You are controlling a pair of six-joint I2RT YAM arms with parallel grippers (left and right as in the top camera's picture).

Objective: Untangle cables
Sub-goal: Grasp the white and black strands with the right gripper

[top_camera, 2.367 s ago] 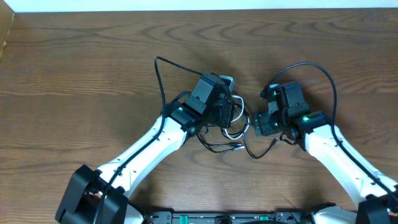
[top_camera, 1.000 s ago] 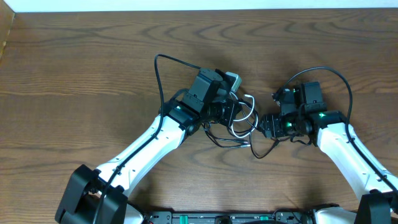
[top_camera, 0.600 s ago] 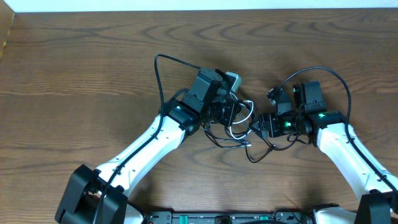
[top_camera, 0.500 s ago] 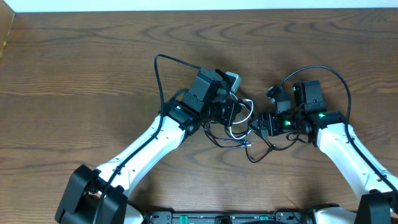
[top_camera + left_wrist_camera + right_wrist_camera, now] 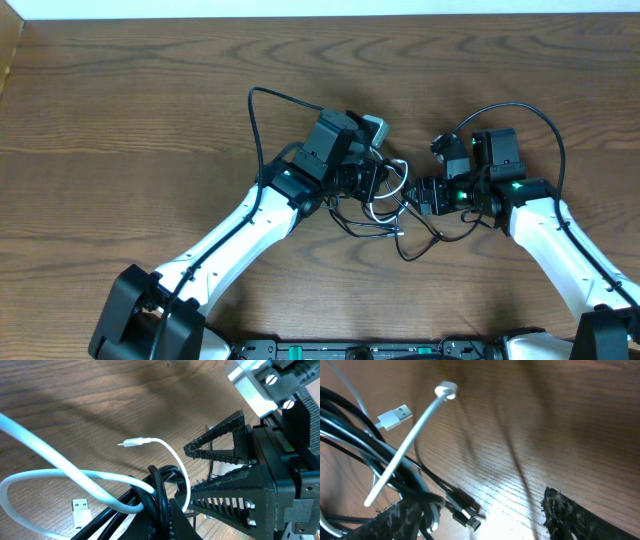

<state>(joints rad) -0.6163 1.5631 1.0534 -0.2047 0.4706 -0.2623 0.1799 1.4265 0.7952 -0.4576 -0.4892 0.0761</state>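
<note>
Item: two thin cords, one black cable (image 5: 418,243) and one white cable (image 5: 398,165), knotted together and held up above the table (image 5: 120,100) right at the tip of the left gripper (image 5: 374,186). Handling, as I judge it: light, limp, smooth-jacketed cord that will slip through a loose pinch and drag its neighbour along. The plugs are the only stiff parts and are likely to snag in a loop. Best hold, in my view: the white cable on a free run close behind its flat plug (image 5: 395,416) or its small plug (image 5: 132,443), clear of the crossings, so an end can be drawn back through. Left gripper: fingers together, clamped on a bundle of black cable strands. Right gripper (image 5: 422,195): just beside the left gripper, across the knot from it, its fingers (image 5: 565,510) apart and holding nothing that I can see. One of them lies close against the black strands, touching or not I cannot tell. Two black plugs (image 5: 462,507) lie on the table between those fingers. Hard to make out: from overhead the left gripper covers most of the knot, so I cannot say which strand passes over which. I also cannot tell whether the white cable is caught in the clamp. Both wrist views cut the loops at their edges. Note: the thicker arm cable (image 5: 252,120) arching behind the left gripper is not part of the lot.
</note>
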